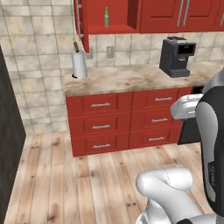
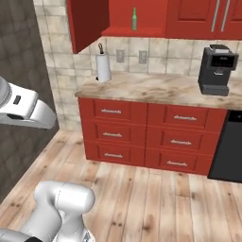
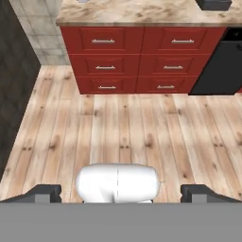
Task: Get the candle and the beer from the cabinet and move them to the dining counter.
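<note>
The red wall cabinet [image 1: 131,11] [image 2: 151,12] stands with its left door [image 1: 81,22] [image 2: 85,23] swung open. On its open shelf the beer [image 1: 106,17] [image 2: 134,19], a small dark green bottle, stands upright. The candle is out of view, and so is the dining counter. In the hand view my gripper [image 3: 122,193] is open, its two dark fingertips [image 3: 45,191] far apart with nothing between them. It points down at the wooden floor, well short of the red drawers [image 3: 142,61] and far below the cabinet.
Below the cabinet runs a marbled wall counter [image 1: 131,78] [image 2: 160,90] with a paper towel roll [image 1: 79,64] [image 2: 103,67] and a black coffee machine [image 1: 177,57] [image 2: 217,70]. A dark appliance front [image 2: 229,151] sits right of the drawers. A dark wall [image 1: 8,140] bounds the left. Wooden floor [image 3: 127,127] lies ahead.
</note>
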Available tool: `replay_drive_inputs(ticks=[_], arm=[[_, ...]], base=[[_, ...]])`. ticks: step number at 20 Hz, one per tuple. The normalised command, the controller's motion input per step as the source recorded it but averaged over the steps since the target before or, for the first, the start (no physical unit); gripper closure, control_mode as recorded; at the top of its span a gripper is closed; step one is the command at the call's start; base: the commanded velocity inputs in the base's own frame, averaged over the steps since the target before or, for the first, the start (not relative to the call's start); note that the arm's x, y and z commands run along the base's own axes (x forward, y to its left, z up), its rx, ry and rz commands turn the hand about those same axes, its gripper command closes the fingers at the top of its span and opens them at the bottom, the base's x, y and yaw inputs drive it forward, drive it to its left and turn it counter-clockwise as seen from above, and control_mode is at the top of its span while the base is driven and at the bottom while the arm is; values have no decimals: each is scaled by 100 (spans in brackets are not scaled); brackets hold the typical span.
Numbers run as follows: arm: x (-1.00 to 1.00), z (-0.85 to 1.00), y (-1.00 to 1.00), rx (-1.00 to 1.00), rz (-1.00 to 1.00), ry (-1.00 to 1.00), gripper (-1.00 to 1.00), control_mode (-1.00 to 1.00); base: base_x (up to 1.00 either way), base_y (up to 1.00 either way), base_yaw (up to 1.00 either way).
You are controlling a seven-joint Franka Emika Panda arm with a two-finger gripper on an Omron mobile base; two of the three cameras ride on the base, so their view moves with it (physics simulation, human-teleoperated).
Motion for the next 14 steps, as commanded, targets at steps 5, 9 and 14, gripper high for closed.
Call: replay_drive_inputs(ticks=[5,9,14], arm=[[0,0,0,0,0,0,-100,100],[0,0,0,0,0,0,-100,100],[0,0,0,0,0,0,-100,100]], base=[[100,-47,8],[100,-37,5],[100,-27,2]])
